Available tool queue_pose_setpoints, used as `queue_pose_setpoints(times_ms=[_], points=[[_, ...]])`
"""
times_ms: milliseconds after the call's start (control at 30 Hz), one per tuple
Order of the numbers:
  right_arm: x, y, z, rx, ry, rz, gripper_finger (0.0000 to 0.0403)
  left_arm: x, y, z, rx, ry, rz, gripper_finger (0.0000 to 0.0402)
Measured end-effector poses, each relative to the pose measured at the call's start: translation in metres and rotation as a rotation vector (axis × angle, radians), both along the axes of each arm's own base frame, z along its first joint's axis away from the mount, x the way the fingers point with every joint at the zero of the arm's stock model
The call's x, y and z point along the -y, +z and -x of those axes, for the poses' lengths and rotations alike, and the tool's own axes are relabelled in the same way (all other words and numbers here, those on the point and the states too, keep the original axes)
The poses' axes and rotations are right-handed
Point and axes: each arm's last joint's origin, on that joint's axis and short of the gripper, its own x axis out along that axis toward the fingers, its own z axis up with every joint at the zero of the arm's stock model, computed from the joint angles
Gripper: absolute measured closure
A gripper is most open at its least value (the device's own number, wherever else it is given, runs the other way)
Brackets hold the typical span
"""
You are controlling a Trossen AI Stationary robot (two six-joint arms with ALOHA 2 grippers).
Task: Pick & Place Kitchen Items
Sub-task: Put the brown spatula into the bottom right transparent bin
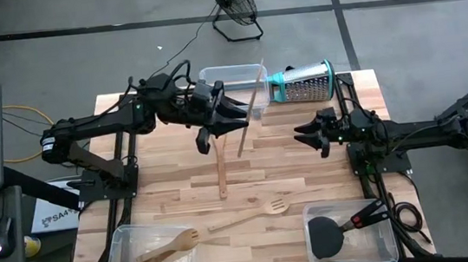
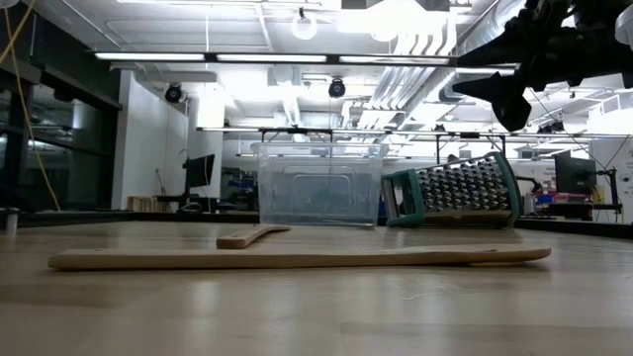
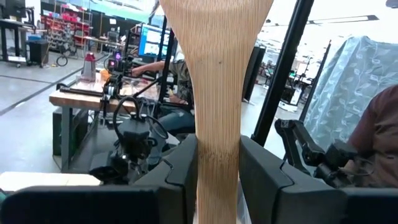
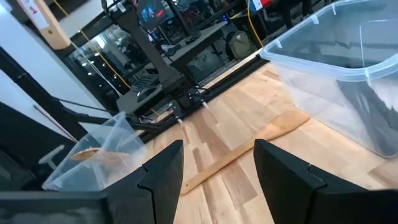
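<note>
The left gripper [image 1: 230,114] clamps a pale wooden spatula [image 3: 214,106] above the table [image 1: 162,191], just beside the empty clear bin [image 1: 233,77]. The right gripper [image 1: 304,130] hangs open near that bin. Well apart from it, one near bin [image 1: 147,253] holds wooden utensils [image 1: 166,251]; the other [image 1: 349,234] holds a black spatula [image 1: 325,236]. A wooden spoon [image 1: 221,169] and slotted fork [image 1: 251,214] lie loose.

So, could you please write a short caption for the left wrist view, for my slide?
Left gripper shut on a pale wooden spatula, held up against the lab background.
</note>
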Motion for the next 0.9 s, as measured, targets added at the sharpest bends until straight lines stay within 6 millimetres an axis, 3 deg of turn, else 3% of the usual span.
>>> queue_pose_setpoints(times_ms=[167,333,433,567,900], points=[[0.0,0.0,0.0,0.004,0.017,-0.012,0.0215,0.0,0.0,0.0,0.005,-0.009,-0.002,0.0311],[-0.004,0.007,-0.001,0.068,0.153,0.003,0.0215,0.001,0.003,0.001,0.037,-0.034,-0.013,0.0311],[-0.008,0.019,0.0,0.192,0.25,0.077,0.0215,0.001,0.006,0.001,0.063,-0.041,-0.027,0.0311],[-0.008,0.036,0.0,0.298,0.205,0.112,0.0215,0.001,0.006,0.001,0.074,-0.039,-0.042,0.0311],[-0.017,0.101,-0.031,0.307,0.169,0.405,0.0215,0.001,0.006,0.001,0.082,-0.034,-0.069,0.0311]])
